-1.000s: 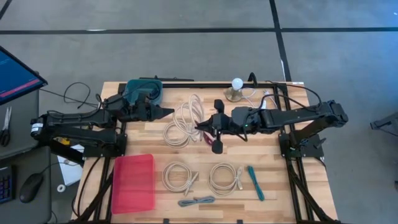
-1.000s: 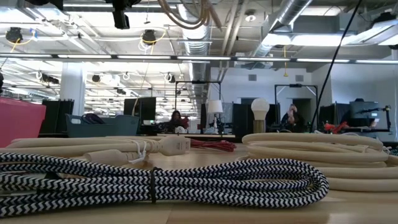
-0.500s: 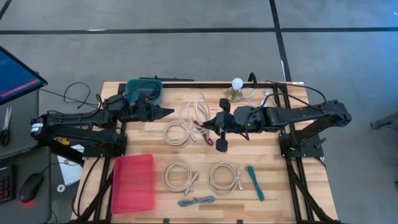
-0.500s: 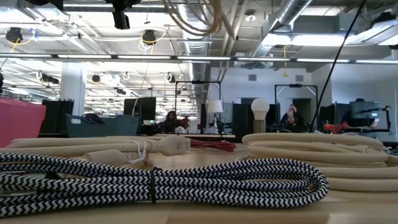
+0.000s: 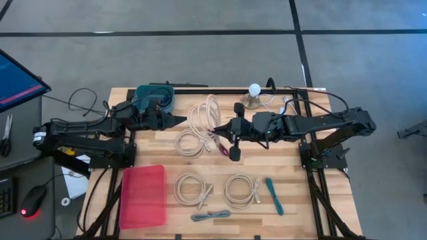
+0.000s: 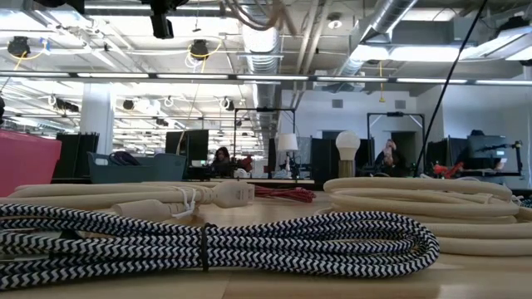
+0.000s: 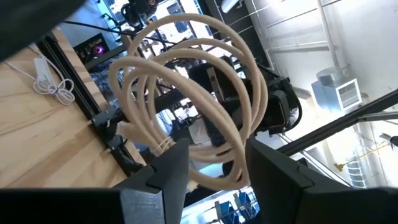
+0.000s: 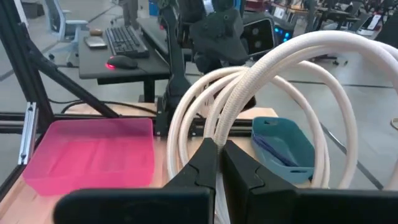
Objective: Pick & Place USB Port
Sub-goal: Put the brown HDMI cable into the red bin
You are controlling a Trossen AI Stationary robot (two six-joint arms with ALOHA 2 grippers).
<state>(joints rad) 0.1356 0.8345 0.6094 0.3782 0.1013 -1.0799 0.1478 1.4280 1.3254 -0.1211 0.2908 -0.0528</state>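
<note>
L side first: pink flat plastic tray (image 5: 142,195) sits at the table's front-left corner, teal plastic bin (image 5: 155,97) at the back-left. The left gripper (image 5: 179,119) hovers just right of the bin, pointed toward centre, fingers part open w/ nothing between them; in its wrist view the cable loops hang ahead of it, not touching.

Centre: cream braided USB cable coil (image 5: 205,115) is lifted off the wood, loops dangling; a 2nd cream coil (image 5: 189,143) lies on the table just below it. Judged light, soft, floppy: loops will swing and sag, so the best hold is where strands bunch together, near the tie, not a single loose loop. Braid gives decent friction; not fragile.

R side: right gripper (image 5: 220,130) is clamped tight on the bunched strands of the lifted coil, seen clearly in its wrist view (image 8: 216,152). The arm is stretched nearly flat across the table from the right edge, wrist roughly level, fingers pointing left toward the bin and the other arm.
</note>
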